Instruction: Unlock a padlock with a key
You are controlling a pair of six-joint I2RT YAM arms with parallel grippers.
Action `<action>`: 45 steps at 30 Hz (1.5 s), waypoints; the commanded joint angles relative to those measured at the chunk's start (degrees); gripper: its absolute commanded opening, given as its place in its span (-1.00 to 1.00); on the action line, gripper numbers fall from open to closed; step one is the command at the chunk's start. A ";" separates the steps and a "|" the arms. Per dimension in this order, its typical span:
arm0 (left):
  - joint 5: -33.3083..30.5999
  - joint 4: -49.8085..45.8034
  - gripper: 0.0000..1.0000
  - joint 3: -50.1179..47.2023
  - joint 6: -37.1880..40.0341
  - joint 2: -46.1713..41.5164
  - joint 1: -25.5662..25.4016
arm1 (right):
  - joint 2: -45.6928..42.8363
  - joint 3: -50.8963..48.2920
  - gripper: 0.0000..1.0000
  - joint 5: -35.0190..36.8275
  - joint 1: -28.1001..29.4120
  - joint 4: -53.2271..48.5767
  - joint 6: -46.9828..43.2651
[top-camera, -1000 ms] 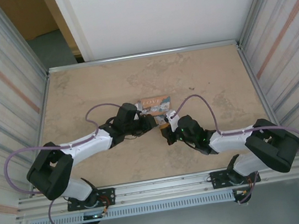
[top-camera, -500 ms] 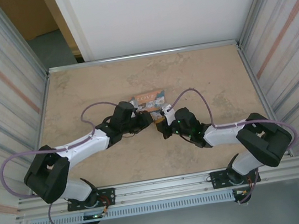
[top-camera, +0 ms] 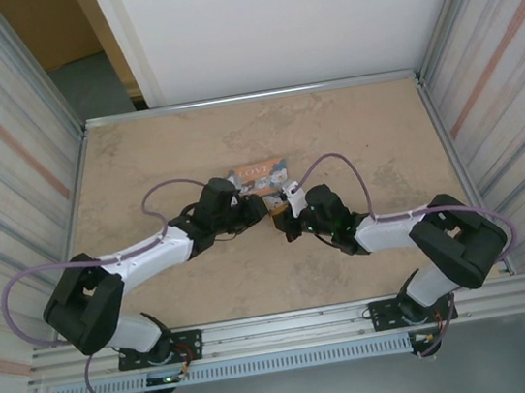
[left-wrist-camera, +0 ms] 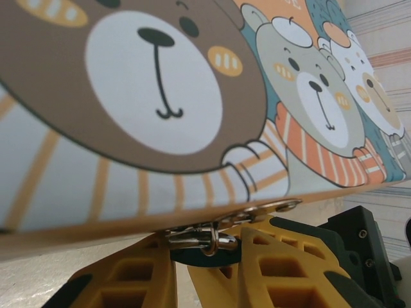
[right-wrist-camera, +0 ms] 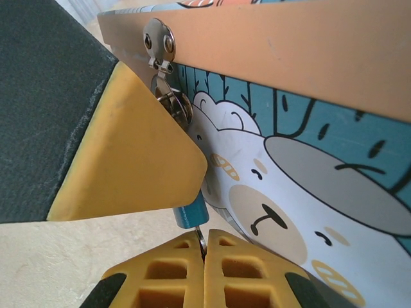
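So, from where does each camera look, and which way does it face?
Top external: above and behind the bases, looking down at the table; both arms reach the bear-print box.
Left wrist: low, facing the box's printed face; the left gripper flanks the padlock.
Right wrist: low, facing the box's hasp; the right gripper pinches the key.
Shared: both wrist views show the padlock.

left arm (top-camera: 144,260) and right arm (top-camera: 385,233) reaching inward, left tool (top-camera: 263,210) clamping the padlock (right-wrist-camera: 191,213), right tool (right-wrist-camera: 204,253) pinching the key (right-wrist-camera: 201,239)
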 commanded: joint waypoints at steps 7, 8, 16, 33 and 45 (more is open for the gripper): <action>9.81 7.72 -0.74 -0.97 -1.79 5.45 -2.40 | 1.63 -0.40 -1.00 1.06 -0.47 5.57 1.86; 10.01 8.22 -0.73 -0.97 -1.95 6.06 -2.41 | 1.83 -0.91 -1.00 1.07 -0.48 5.20 1.91; 10.71 10.87 -0.49 -1.45 -2.71 9.40 -2.58 | 2.43 -3.50 -1.00 1.51 -0.72 1.96 2.42; 8.19 7.17 0.19 -3.69 0.50 2.56 -2.13 | 5.17 -6.18 -1.00 0.69 -1.09 0.54 4.39; 2.75 9.52 0.40 -15.12 1.01 -15.26 0.16 | 3.04 2.01 -1.00 -7.28 -2.53 -18.08 11.50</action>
